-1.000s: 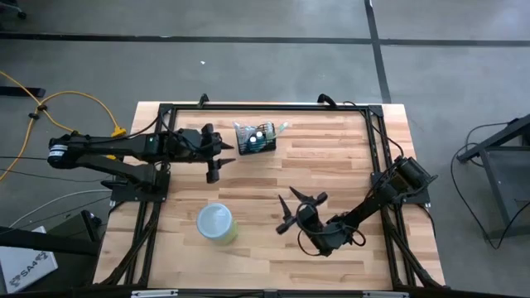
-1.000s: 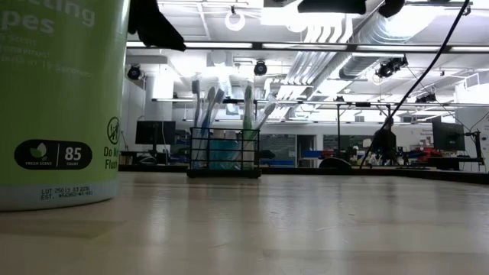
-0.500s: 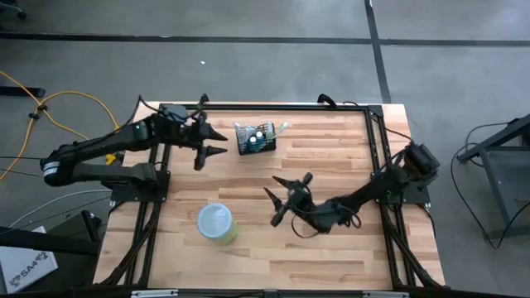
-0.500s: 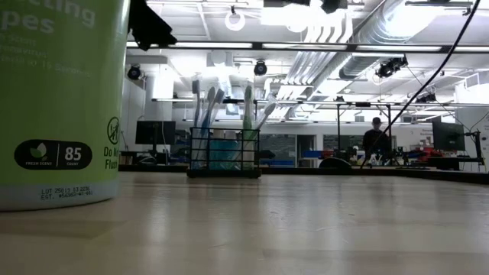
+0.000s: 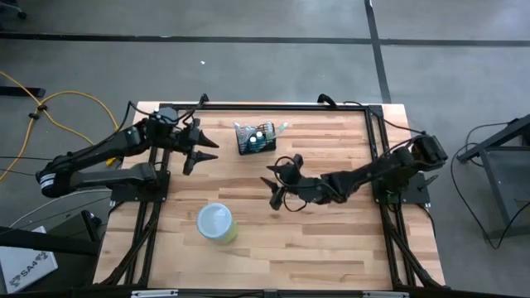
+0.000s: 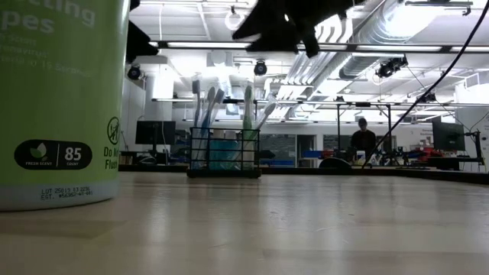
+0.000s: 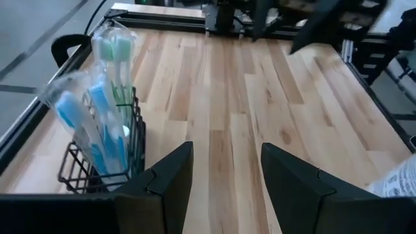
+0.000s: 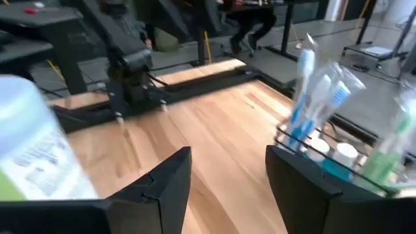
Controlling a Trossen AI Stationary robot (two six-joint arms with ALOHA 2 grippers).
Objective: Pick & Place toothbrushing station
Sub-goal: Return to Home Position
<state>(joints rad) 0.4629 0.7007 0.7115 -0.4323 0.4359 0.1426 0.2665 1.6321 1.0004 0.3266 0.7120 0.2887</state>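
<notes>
Holder [image 5: 255, 140] sits by the far edge of the table [image 5: 348, 248], toothbrushes [image 6: 210, 107] standing inside (some look wrapped), so loading looks done. Left gripper [image 7: 225, 155] beside it and right gripper [image 8: 227, 156] mid-table are both spread, empty. Left: homing the arms.

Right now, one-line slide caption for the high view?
Toothbrushes stand in the black mesh holder; left gripper and right gripper hover open and empty nearby; green canister sits apart.

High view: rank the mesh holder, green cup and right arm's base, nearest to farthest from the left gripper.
1. mesh holder, just right of the left gripper.
2. green cup, below it in the picture.
3. right arm's base, at the table's right edge.
</notes>
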